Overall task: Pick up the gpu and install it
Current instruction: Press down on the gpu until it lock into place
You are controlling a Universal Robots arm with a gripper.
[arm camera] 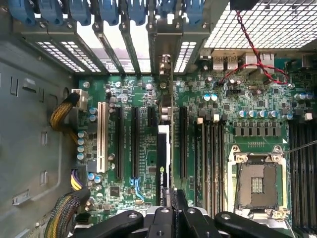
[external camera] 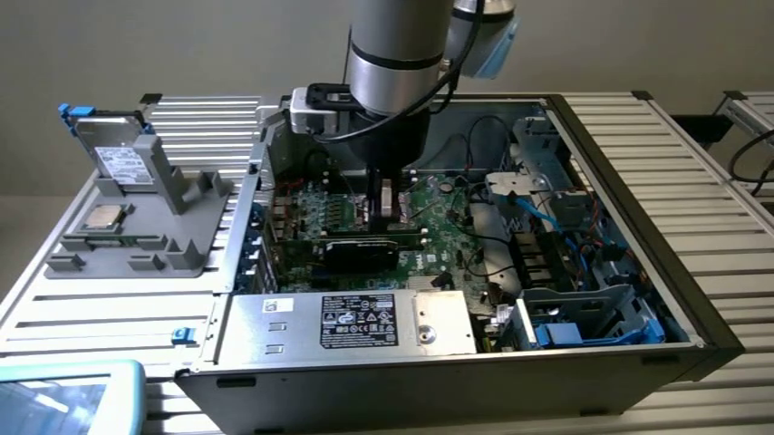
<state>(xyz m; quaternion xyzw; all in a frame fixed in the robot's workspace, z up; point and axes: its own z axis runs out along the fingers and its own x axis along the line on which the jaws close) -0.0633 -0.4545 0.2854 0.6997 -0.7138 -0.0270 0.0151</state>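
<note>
My gripper was clamped shut on the top edge of the gpu, which stood on edge directly below it in a motherboard slot; I judged it picked up, seating unconfirmed

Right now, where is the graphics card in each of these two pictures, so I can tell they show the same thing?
Exterior view: the graphics card stands on edge in the middle of the open computer case, under the gripper.
Wrist view: the graphics card is a thin black strip seen edge-on, running from the gripper toward the case's rear slots.
Shared landmark: the green main board around the card.
</note>
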